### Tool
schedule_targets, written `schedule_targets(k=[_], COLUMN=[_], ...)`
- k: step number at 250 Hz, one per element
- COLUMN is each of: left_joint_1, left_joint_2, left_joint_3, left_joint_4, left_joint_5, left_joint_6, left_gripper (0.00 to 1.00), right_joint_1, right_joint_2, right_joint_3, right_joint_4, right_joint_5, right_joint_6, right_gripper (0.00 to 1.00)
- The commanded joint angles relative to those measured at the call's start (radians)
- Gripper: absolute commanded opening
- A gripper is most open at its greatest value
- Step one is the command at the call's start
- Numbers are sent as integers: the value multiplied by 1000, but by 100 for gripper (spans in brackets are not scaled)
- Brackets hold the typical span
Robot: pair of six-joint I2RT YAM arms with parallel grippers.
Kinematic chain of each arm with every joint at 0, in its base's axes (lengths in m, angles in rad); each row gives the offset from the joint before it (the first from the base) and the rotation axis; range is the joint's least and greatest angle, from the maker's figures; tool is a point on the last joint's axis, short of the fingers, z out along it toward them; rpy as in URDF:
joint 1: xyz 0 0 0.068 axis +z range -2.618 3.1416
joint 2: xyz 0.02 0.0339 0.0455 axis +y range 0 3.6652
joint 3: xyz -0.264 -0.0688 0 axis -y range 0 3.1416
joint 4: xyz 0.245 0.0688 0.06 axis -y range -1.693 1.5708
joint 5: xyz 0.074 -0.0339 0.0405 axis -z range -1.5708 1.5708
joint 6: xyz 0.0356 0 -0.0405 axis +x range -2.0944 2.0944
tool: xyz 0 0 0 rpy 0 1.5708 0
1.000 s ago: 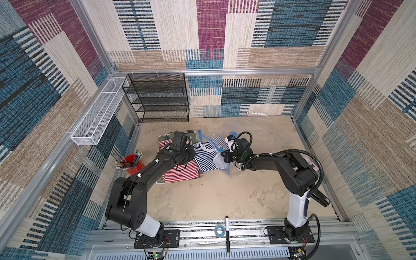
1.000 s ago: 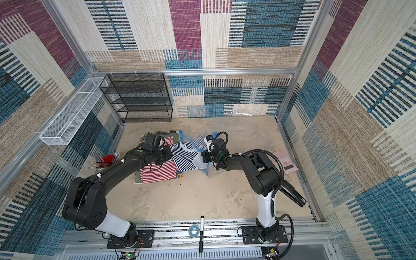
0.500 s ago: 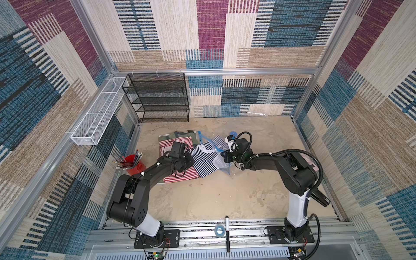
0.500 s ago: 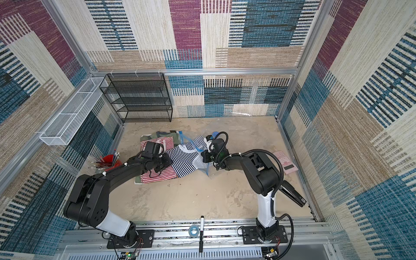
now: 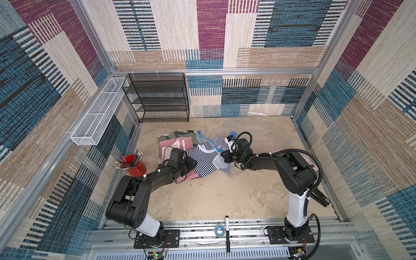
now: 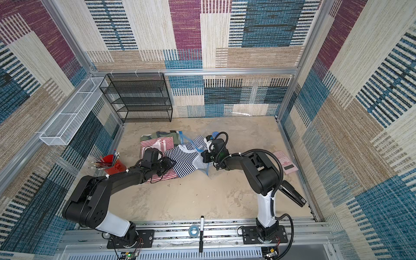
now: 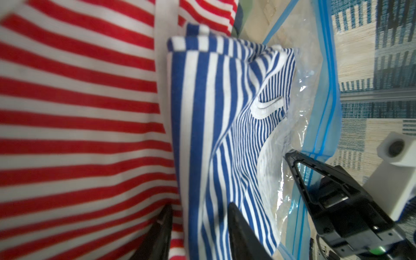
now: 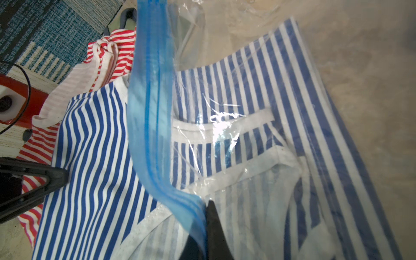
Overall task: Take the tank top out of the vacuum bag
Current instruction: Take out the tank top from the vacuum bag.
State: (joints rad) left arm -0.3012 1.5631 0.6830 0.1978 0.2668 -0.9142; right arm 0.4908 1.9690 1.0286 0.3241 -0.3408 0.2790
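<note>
Blue-and-white striped tank top (image 5: 203,162) sits half out of the clear crinkly vacuum bag (image 8: 195,33), lengthwise between our hands. Right hand (image 5: 223,157) is clamped on the blue zip strip (image 8: 155,101), left hand (image 7: 200,206) has its fingers apart at the free end, so we reckon it's nearer for pulling

We see the left gripper (image 5: 191,162) lowered over the red-striped shirt (image 5: 172,144). Its jaws, closed a second ago, now stand parted. The blue-striped tank top (image 5: 203,161) has slid with it, its free end lying farther across the shirt.
</note>
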Motion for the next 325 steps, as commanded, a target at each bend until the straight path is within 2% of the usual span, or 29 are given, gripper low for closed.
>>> schedule_targets(k=[1,66,114,147,163,181,221,278,325], left_joint_1=[1,2,2,2,3,2,2,-8,-59], left_joint_2=[17,80,168,197,220,233,203,77,-44], left_joint_3=[-13,-27,-48,-22,0,14,27,49,130], left_joint_4=[118,264,513,529,531,534,462,257,39], left_joint_5=[19,41,89,114,132,138,131,114,59], left_joint_6=[-40,-81,-154,-146,-148,-150,-139,-138,-170], left_gripper=[41,41,36,34,30,21,0,0,0], right_joint_1=[0,0,0,0,-1,0,-1,0,-1], right_joint_2=[2,0,-2,-1,-1,0,-2,-1,3], right_joint_3=[8,9,8,10,11,11,11,13,14], right_joint_4=[10,10,7,7,6,6,4,4,4], right_joint_5=[-7,-11,-8,-10,-12,-11,-9,-13,-11], right_joint_6=[0,0,-3,-4,-4,-5,-5,-7,-6], right_gripper=[0,0,0,0,0,0,0,0,0])
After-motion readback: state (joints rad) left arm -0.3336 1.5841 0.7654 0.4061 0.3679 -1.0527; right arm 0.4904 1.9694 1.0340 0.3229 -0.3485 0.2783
